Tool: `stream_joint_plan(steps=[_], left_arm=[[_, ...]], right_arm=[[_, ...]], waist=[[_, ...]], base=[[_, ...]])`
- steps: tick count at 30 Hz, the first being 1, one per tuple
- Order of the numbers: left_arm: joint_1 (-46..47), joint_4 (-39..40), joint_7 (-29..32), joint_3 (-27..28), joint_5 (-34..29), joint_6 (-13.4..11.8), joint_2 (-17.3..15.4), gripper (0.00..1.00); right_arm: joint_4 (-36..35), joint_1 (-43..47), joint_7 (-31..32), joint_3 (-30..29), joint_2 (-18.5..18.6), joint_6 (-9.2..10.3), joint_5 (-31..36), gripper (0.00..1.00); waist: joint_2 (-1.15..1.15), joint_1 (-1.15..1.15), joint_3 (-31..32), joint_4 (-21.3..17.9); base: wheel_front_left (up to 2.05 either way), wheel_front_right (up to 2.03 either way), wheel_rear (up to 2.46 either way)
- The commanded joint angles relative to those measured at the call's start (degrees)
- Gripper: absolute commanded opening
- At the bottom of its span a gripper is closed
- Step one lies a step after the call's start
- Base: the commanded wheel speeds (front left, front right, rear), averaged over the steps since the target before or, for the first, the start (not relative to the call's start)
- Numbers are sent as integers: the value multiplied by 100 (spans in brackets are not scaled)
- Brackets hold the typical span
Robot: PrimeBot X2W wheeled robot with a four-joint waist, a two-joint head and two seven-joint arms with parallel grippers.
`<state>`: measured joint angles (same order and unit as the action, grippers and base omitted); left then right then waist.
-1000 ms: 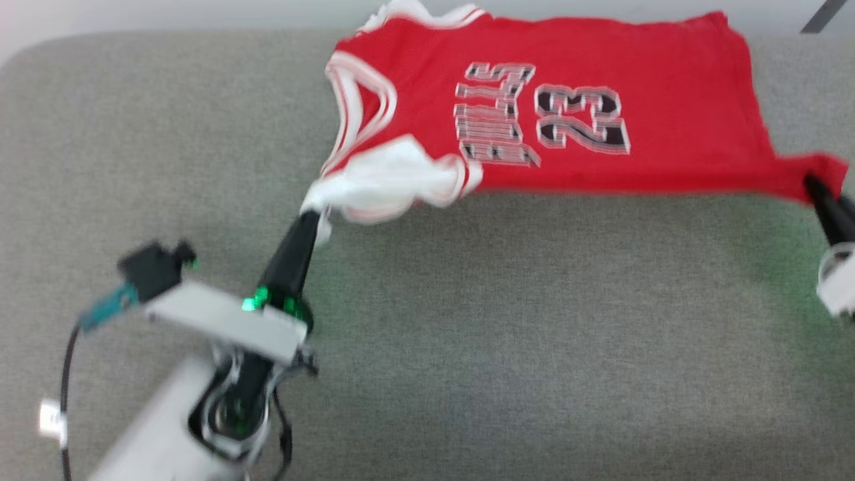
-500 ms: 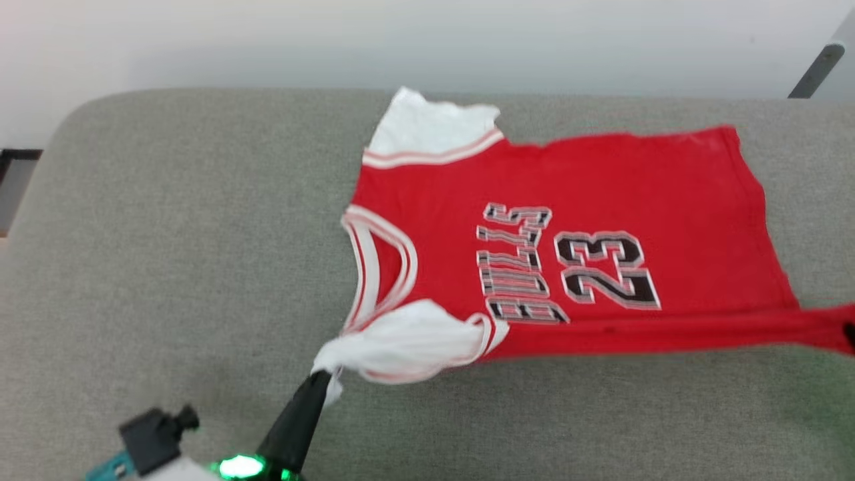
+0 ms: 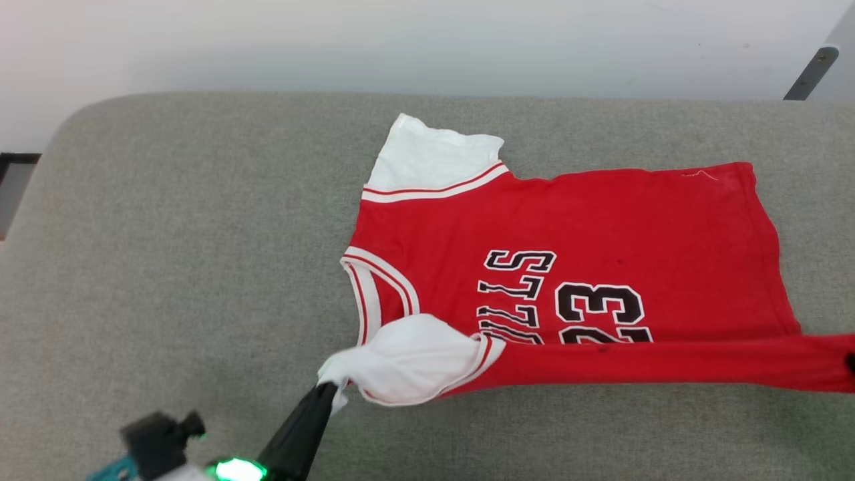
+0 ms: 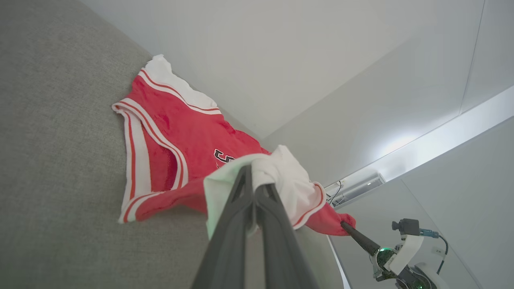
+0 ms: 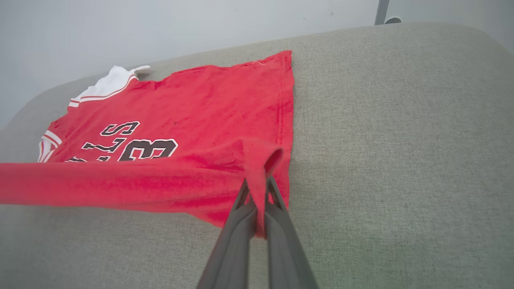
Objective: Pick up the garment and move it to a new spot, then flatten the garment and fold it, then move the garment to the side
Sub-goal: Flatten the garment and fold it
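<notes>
Lying print side up on the grey cushion [image 3: 167,234], the shirt [image 3: 601,220] is spread over the middle and right of the seat, with the neck toward the robot's left and the hem toward its right. The far half is laid flat on the cushion, with the far sleeve [image 3: 434,157] spread out. The near long edge is raised and held taut as a red band between the two pincers.

The near sleeve [image 3: 407,357] is bunched and clamped in the left pincer [image 3: 325,395], whose fingers are closed on the white cloth. The near hem corner [image 5: 261,156] is clamped in the right pincer [image 5: 257,188], which is likewise closed on the cloth.

Compared with half a second ago, the raised band has been carried further over the body of the shirt. The black lettering and number [image 3: 588,300], fully exposed then, are now covered along their lower part. Over the last second the head camera has also moved, so the shift of the whole picture is not to be read as travel of the shirt.

This change is judged to mark the start of a lengthwise fold, near edge toward far edge, with flattening largely done. It is advised that both pincers be carried evenly, so that the band is kept straight. The move to the side is not yet done.
</notes>
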<state>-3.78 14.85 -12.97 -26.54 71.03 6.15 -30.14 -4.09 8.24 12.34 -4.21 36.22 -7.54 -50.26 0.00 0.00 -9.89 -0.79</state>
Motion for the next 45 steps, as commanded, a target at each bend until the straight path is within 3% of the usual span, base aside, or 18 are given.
stream_joint_plan(steps=[1, 6, 13, 18, 25, 32, 33, 34, 35, 36, 37, 41, 45], left_arm=[[156, -78, 42, -20, -74, -32, 6, 0], [947, -594, 363, -226, -269, -19, 175, 0], [1978, -1671, 387, -285, -313, 56, 605, 0], [2523, -2590, 256, -425, -598, 95, 854, 0], [3109, -3929, 74, -748, -1306, -50, 1098, 0], [3306, -4716, -72, -894, -1593, 24, 1235, 0], [3326, -4759, -85, -891, -1594, 35, 1247, 4], [3340, -4769, -107, -881, -1586, 46, 1256, 30], [3346, -4764, -128, -868, -1582, 67, 1249, 87], [3346, -4750, -136, -872, -1599, 80, 1217, 100], [3332, -4720, -144, -884, -1604, 77, 1184, 100], [3327, -4447, -41, -952, -1637, 109, 944, 100], [3318, -3977, 371, -985, -1700, -16, 448, 100]], right_arm=[[-47, -123, 75, -72, -53, 9, 97, 0], [-21, -653, 515, -111, -384, 9, 335, 0], [626, -1434, 870, -83, -605, 8, 403, 0], [1122, -1833, 812, -63, -724, 8, 446, 0], [1712, -2240, 660, 343, -809, 8, 550, 0], [2171, -2382, 422, 676, -757, 8, 531, 0], [2209, -2389, 371, 724, -747, 8, 526, 0], [2221, -2393, 309, 775, -735, 8, 511, 0], [2230, -2391, 236, 799, -730, 8, 479, 29], [2243, -2383, 162, 807, -723, 8, 468, 79], [2254, -2364, 91, 815, -714, 8, 448, 100], [2274, -2225, -105, 832, -694, 8, 406, 100], [2280, -2122, -280, 671, -729, 8, 385, 100]], waist=[[0, 0, -24, 18], [0, 0, -191, 14], [0, 0, -474, 52], [0, 0, -756, 66], [0, 0, -1032, 71], [0, 0, -1008, 112], [0, 0, -973, 115], [0, 0, -930, 116], [0, 0, -881, 117], [0, 0, -821, 116], [0, 0, -748, 114], [0, 0, -435, 105], [0, 0, -110, 103]], base=[[0, 0, 0], [0, 0, 0], [0, 0, 0], [0, 0, 0], [0, 0, 0], [0, 0, 0], [0, 0, 0], [0, 0, 0], [0, 0, 0], [0, 0, 0], [0, 0, 0], [0, 0, 0], [0, 0, 0]])
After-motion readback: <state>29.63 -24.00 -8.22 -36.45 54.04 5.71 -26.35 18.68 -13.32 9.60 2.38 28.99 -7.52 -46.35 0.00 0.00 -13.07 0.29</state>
